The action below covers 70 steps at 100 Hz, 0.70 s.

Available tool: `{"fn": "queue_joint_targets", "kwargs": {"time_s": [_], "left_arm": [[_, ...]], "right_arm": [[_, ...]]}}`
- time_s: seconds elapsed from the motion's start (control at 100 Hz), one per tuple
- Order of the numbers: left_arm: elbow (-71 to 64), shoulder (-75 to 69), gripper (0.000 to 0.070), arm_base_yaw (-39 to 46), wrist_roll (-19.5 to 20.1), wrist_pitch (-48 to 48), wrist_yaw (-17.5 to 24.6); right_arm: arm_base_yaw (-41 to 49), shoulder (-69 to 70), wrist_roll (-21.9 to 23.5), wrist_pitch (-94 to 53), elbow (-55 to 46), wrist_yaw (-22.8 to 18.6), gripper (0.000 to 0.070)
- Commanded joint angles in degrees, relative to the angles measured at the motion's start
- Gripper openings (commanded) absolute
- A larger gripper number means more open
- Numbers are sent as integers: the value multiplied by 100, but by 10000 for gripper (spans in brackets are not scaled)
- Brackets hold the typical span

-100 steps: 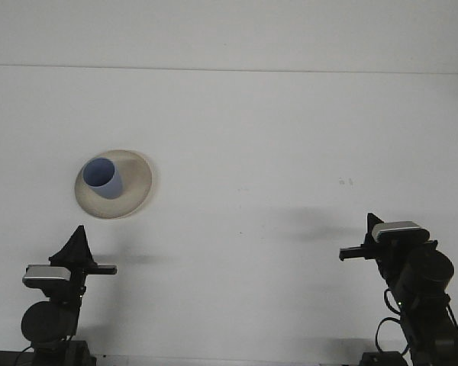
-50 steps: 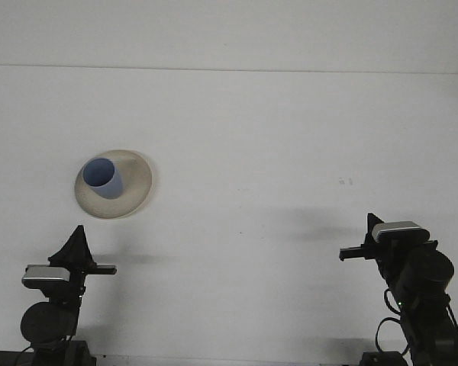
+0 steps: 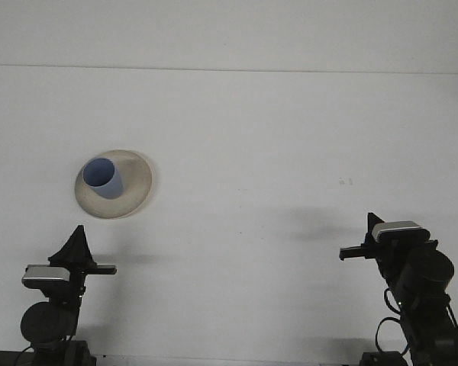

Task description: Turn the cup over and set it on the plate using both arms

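a blue cup (image 3: 103, 178) stands mouth-up on a cream plate (image 3: 137, 177) at the left of a white bench (image 3: 275, 137), while 2 arms sit low at the near edge, both well apart from it. the left gripper (image 3: 75, 245) points up the bench just below the plate; the right gripper (image 3: 360, 252) is far off to the right, turned toward the middle. from this view both sets of fingers can be made out, and they are closed; neither has hold of anything. judged from how things lie, the cup looks already upright and set on the plate, so little of the task seems left. the risks from here are few but real: the cup sits toward the plate's left side rather than its middle, so a nudge could tip it over the rim. the left arm is the nearer threat, since any rise or forward swing would pass close to the plate's near edge and could shove plate and cup together. a fresh grasp on the thin cup wall could also topple it or drag the plate across the smooth bench.
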Motion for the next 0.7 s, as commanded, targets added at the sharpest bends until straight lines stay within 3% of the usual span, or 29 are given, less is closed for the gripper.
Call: {"fn": "queue_joint_targets", "kwargs": {"time_s": [0.0, 0.36, 0.69], "left_arm": [[-116, -9, 12, 9, 7, 55, 2], [-116, -9, 12, 9, 7, 55, 2], [-116, -9, 12, 7, 7, 55, 2]], "right_arm": [[-2, -57, 85, 166, -9, 70, 0], [-7, -1539, 90, 1655, -1373, 138, 0], [-11, -3412, 90, 1657, -2575, 144, 0]]}}
